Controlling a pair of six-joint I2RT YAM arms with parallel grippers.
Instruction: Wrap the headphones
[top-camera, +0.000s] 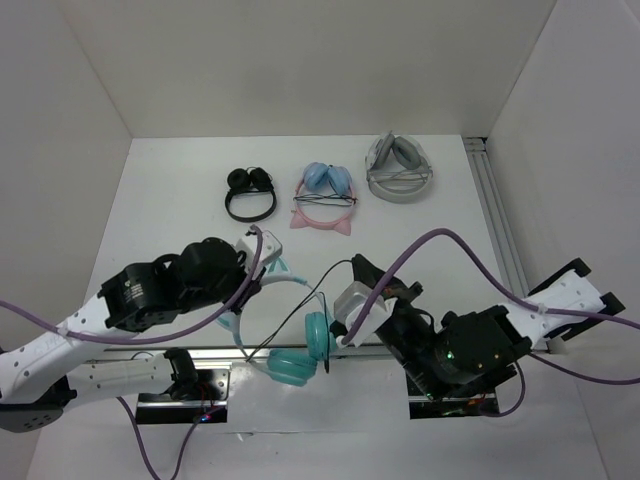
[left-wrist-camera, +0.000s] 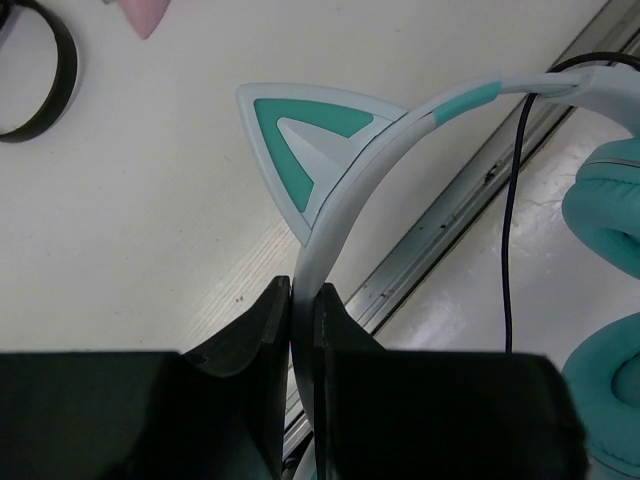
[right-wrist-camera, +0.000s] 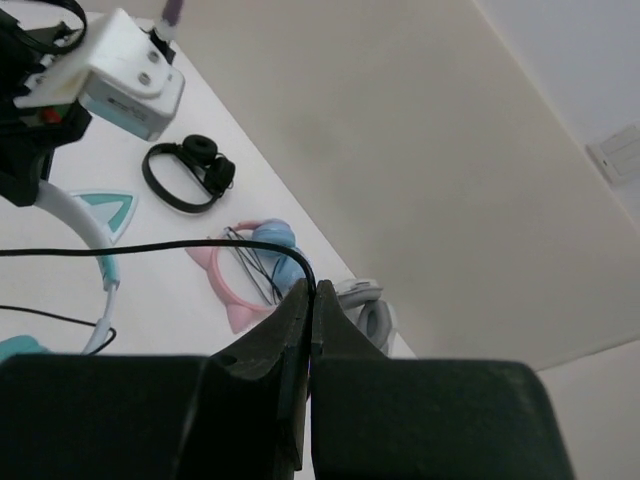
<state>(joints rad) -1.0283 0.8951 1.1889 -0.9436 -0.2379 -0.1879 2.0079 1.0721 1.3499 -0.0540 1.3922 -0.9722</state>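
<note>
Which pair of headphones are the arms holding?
The teal cat-ear headphones: the left gripper clamps the headband, and the right gripper pinches the black cable. The black pair, pink pair and grey pair lie untouched at the back.

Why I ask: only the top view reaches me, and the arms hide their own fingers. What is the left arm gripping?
Observer: The left fingers are shut on the white band of the teal headphones, close to one cat ear.
Operator: And the right arm?
Observer: The right fingers pinch the thin black cable, which runs off to the left of that wrist view.
</note>
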